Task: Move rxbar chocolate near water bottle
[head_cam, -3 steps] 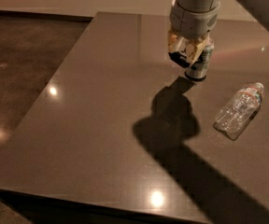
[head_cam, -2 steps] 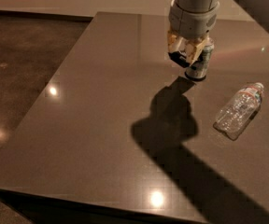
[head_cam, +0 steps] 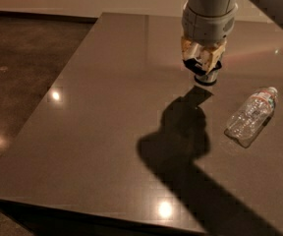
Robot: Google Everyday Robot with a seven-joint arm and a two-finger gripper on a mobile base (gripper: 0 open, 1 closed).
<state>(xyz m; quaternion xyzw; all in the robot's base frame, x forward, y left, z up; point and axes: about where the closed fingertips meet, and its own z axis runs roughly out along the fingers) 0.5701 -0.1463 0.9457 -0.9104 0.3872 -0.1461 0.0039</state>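
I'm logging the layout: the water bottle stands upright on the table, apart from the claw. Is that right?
No. The camera view shows the water bottle lying on its side on the table, not upright. It is indeed apart from the claw, which hangs over the table's far side.

Item: gripper [head_cam: 203,65]. It is hanging over the far right part of the surface [head_cam: 107,112], now sitting slightly lower and a touch further right than a second ago.
Item: small upright object [head_cam: 206,79], partly hidden behind the gripper. Less of it is showing under the gripper than before.
Item: arm's shadow [head_cam: 181,132]. Its upper tip is lying further right, now reaching the object's base.
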